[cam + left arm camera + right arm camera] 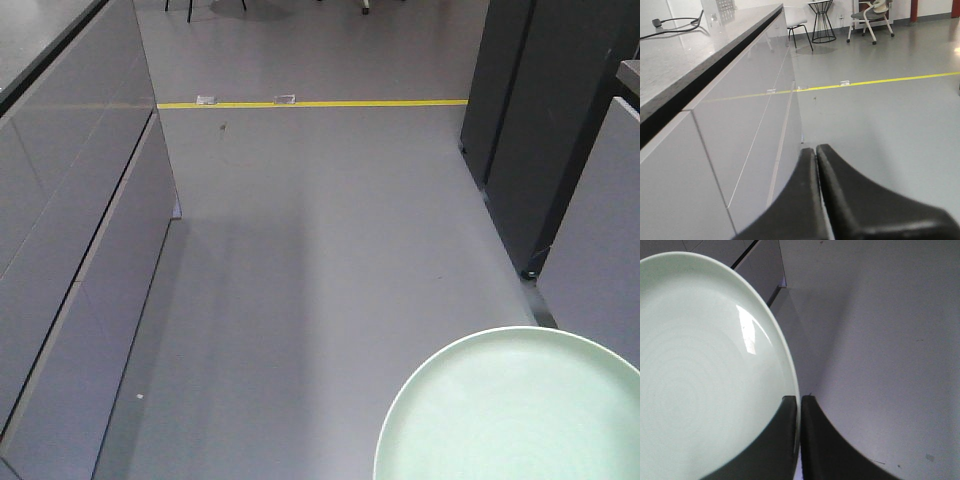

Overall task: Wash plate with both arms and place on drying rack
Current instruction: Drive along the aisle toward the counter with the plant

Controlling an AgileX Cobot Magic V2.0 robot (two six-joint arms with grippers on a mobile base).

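Note:
The pale mint-green plate [515, 410] fills the lower right of the front view, held above the grey floor. In the right wrist view the plate [700, 370] spreads across the left, and my right gripper [799, 399] is shut on its rim, one black finger over the plate's face and one behind it. My left gripper [815, 149] shows in the left wrist view with its two black fingers pressed together and nothing between them, next to the cabinet front. The drying rack is out of view.
A grey cabinet run [70, 250] with a dark-edged countertop [685, 60] lines the left side. Dark tall cabinets [545, 130] stand at the right. A yellow floor line [320, 103] crosses ahead. Chairs [872, 17] and a wire stool [821, 20] stand far back.

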